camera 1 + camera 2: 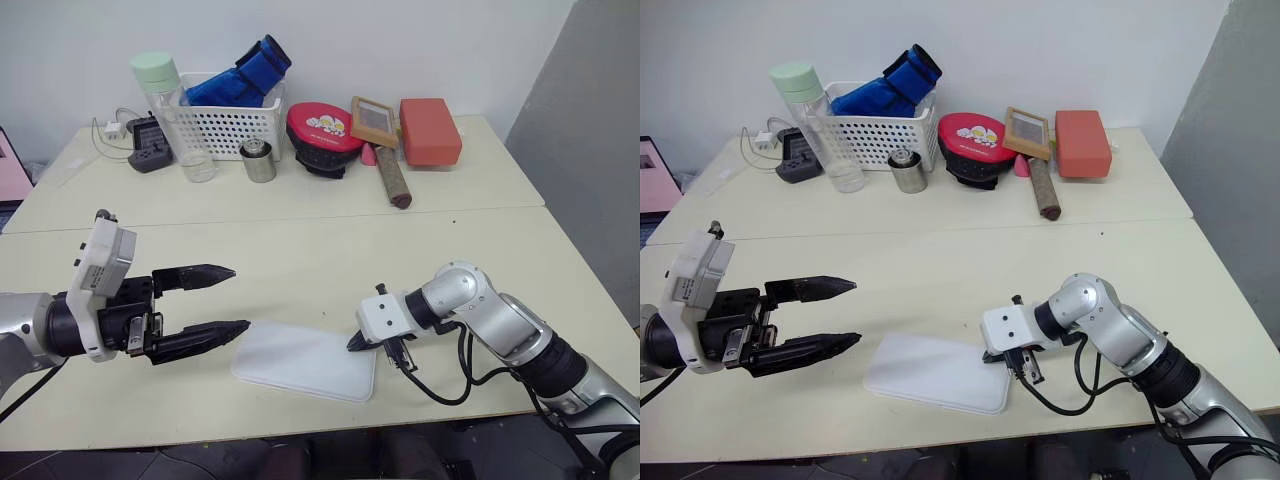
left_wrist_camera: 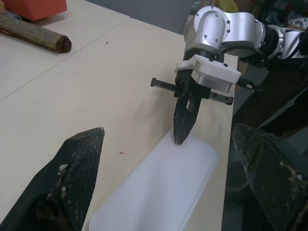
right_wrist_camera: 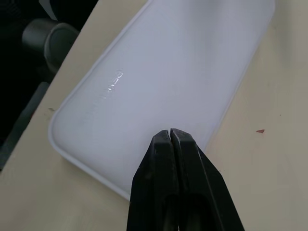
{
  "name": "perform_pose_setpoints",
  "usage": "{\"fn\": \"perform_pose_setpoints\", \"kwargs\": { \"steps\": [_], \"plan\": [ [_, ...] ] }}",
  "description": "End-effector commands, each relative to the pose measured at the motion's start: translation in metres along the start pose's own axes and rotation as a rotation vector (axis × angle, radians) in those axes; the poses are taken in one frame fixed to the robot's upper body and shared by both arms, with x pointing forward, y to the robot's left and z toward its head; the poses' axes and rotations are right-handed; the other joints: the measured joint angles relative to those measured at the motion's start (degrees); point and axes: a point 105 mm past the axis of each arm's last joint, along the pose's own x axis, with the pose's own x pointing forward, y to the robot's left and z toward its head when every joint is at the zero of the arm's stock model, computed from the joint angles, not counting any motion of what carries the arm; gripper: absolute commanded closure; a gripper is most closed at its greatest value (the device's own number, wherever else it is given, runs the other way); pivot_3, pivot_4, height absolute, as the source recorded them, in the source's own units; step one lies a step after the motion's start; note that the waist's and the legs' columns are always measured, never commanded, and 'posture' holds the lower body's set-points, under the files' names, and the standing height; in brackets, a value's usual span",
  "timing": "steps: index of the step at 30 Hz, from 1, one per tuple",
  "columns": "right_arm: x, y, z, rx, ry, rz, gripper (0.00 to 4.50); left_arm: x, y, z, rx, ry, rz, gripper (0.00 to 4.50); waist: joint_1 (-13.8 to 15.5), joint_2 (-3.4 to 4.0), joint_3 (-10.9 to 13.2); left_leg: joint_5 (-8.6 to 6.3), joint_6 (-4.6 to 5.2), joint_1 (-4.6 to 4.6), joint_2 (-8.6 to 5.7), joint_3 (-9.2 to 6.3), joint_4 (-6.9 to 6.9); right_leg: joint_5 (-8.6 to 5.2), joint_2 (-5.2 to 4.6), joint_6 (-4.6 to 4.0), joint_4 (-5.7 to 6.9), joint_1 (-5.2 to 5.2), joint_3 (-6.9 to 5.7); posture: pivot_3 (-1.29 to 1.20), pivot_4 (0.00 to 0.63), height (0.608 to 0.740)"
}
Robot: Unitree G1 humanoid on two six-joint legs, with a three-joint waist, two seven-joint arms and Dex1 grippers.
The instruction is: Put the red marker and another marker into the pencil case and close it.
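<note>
One closed pencil case (image 1: 305, 362) lies between two hands.

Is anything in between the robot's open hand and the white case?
No, nothing visible. The left gripper is open beside the pencil case, with only bare table between them. The case lies closed near the table's front edge. The right gripper is shut, its tip at the lid's other end.

A flat white plastic pencil case (image 1: 305, 361) with rounded corners lies closed near the tabletop's (image 1: 300, 260) front edge.
</note>
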Motion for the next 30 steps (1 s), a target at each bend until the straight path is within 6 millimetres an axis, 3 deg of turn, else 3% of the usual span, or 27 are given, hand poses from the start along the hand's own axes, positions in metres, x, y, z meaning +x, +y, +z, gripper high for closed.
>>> {"fn": "perform_pose_setpoints", "kwargs": {
  "steps": [1,5,20,26,28,30],
  "plan": [
    [0.010,0.017,-0.003,0.036,-0.001,0.089,4.47,0.001,-0.002,0.005,0.036,-0.002,-0.006,0.00,0.0,0.00,0.0,0.00,-0.01,-0.01,0.01,0.00,-0.03,-0.01,0.00,-0.01,0.00,-0.03,0.00,0.00,0.150,0.740],
    [0.017,0.021,-0.016,0.024,0.076,0.102,4.47,0.002,-0.002,0.005,0.035,-0.004,-0.005,0.00,0.0,0.00,0.0,-0.01,-0.03,-0.02,0.05,0.00,-0.11,-0.04,0.03,-0.04,0.00,-0.05,-0.01,0.00,0.150,0.740],
    [0.021,0.022,-0.022,0.042,0.091,0.110,4.47,0.002,-0.001,0.005,0.036,-0.007,-0.007,0.00,0.0,-0.01,0.0,-0.02,-0.06,0.05,0.24,0.01,-0.14,-0.13,0.17,-0.03,0.00,-0.02,0.00,0.00,0.150,0.740],
    [0.001,0.017,0.013,0.111,-0.134,0.093,4.47,0.001,-0.001,0.005,0.034,-0.009,-0.004,0.00,0.1,0.01,0.1,-0.05,-0.11,0.01,0.37,-0.06,-0.17,-0.20,0.25,-0.20,-0.01,-0.03,-0.02,0.00,0.150,0.740],
    [-0.017,0.012,0.036,0.165,-0.296,0.074,4.47,0.001,0.000,0.005,0.030,-0.016,0.004,0.00,0.0,0.03,0.2,-0.05,-0.12,-0.01,0.38,-0.07,-0.23,-0.19,0.26,-0.28,-0.01,-0.06,-0.02,0.00,0.150,0.740],
    [-0.030,0.004,0.046,0.209,-0.391,0.031,4.47,0.001,0.000,0.005,0.024,-0.024,0.013,0.00,0.0,0.11,0.5,-0.05,-0.12,-0.06,0.39,-0.07,-0.25,-0.19,0.27,-0.30,0.00,-0.12,-0.02,0.00,0.150,0.740]
  ]
}}
